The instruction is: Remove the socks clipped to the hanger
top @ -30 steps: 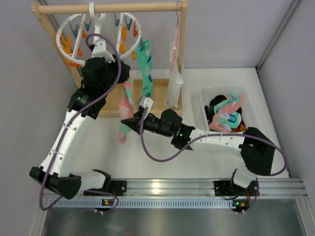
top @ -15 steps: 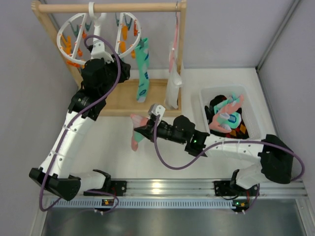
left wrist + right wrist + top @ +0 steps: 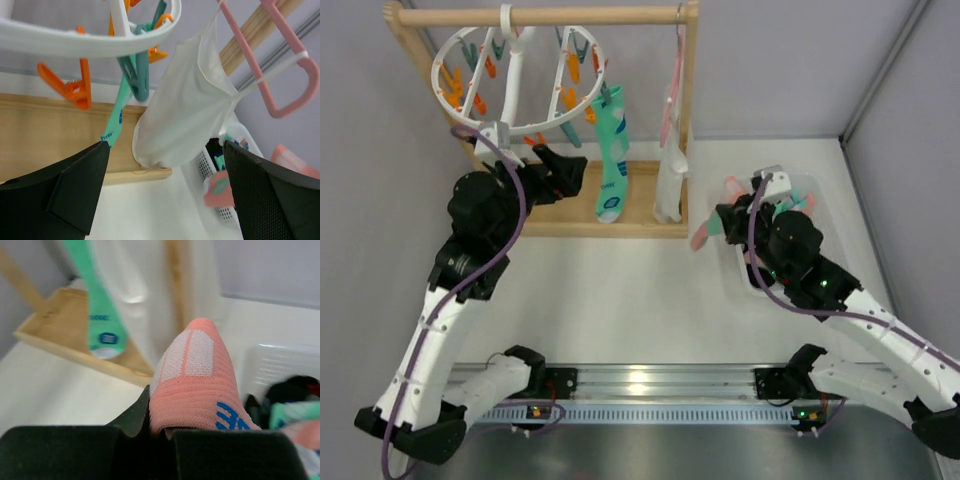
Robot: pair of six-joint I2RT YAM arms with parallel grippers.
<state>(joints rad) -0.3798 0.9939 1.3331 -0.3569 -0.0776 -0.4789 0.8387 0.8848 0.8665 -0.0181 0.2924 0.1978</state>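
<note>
Hanging from a teal clip on the rim of the hanger, one mint-green sock runs straight down, its toe lowest and just above the base board of the wooden rack. It carries a blue badge near the toe and a thin line of print higher up, both too blurred to read. The hanger's ring sits on the rack's top bar by its hook.

The right gripper is clamped on a pink sock, whose rounded end points away from the fingers towards the rack. Blue marks on its side may be letters, but I cannot make them out. From above, this sock sits at the left edge of the white bin, where more socks lie heaped.

The left gripper hovers under the hanger, jaws spread wide and holding nothing. Between them shows a white cloth on a pink hanger.
</note>
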